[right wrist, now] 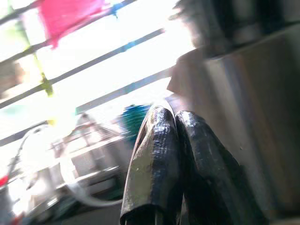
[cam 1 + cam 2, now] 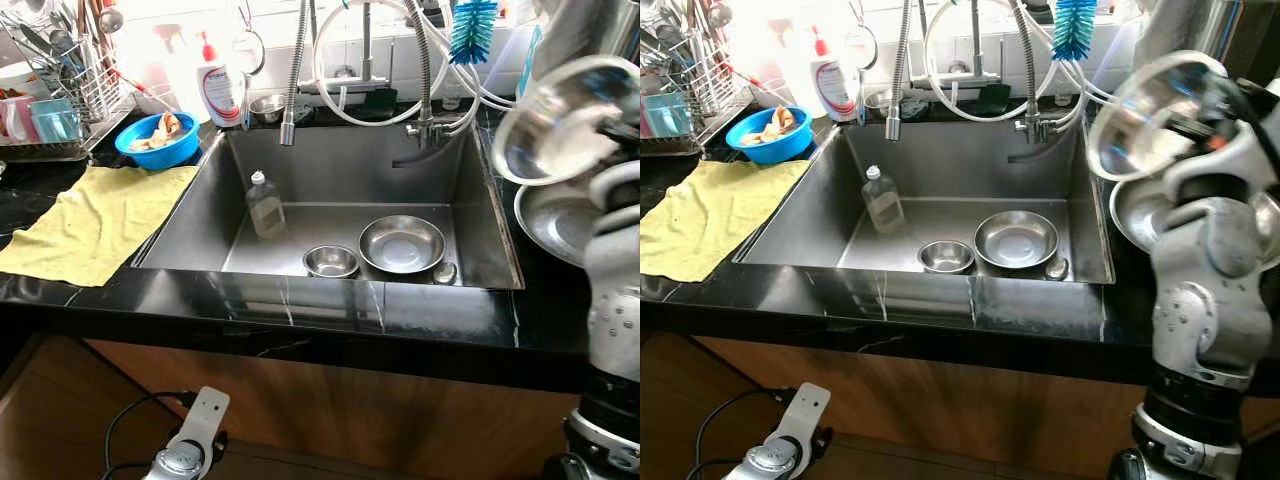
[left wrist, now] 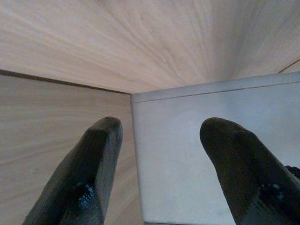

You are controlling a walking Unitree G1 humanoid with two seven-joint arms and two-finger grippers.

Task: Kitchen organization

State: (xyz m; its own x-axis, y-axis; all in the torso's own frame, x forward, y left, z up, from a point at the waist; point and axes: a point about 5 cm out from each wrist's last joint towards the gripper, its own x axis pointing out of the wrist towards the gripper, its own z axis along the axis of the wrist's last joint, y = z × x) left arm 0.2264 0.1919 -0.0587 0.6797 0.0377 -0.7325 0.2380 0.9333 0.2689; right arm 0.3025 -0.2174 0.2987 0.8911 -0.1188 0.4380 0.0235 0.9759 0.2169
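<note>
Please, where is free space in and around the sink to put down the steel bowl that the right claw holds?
Free: the sink floor between the bottle and large bowl, and the yellow cloth left of the sink. Crowded: the front right, with small bowl and large bowl. On the right counter a steel dish sits under the held bowl.

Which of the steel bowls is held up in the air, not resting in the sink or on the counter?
The steel bowl at the right gripper, tilted above the counter's right side. The small bowl and wide bowl lie in the sink.
</note>
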